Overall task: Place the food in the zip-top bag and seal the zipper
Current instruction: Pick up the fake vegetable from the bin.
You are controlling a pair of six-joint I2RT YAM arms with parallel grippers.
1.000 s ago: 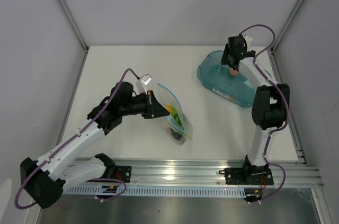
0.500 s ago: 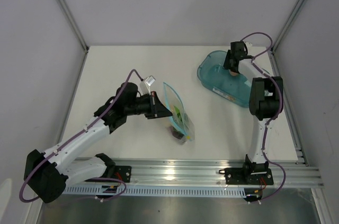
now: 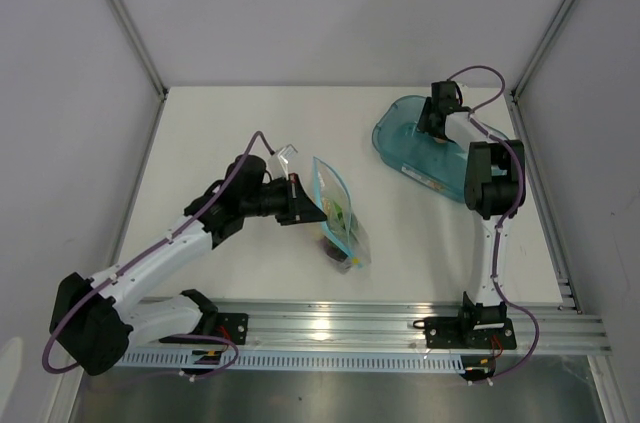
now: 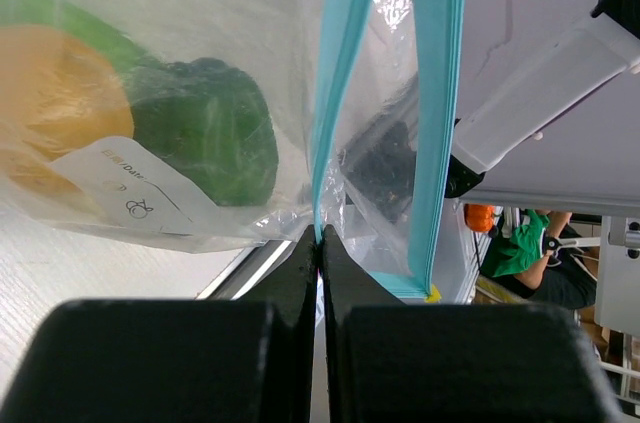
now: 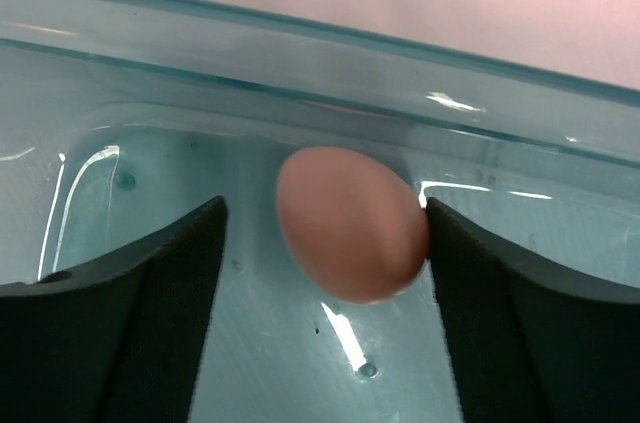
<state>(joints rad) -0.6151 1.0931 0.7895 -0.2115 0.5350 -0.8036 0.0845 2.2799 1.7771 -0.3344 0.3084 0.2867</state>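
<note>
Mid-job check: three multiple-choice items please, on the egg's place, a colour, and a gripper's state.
1. The pink egg-shaped toy piece lies: A. in the translucent teal plastic tub B. on the bare table C. on the rail
2. The clear crinkly zip-top bag has a zipper strip coloured: A. red B. light blue C. yellow
3. The left gripper is: A. wide open B. shut on the bag's zipper C. out of view
Answers: 1 A, the right wrist view shows it on the tub's floor; 2 B, plain in the left wrist view; 3 B, its fingers pinch the strip.
</note>
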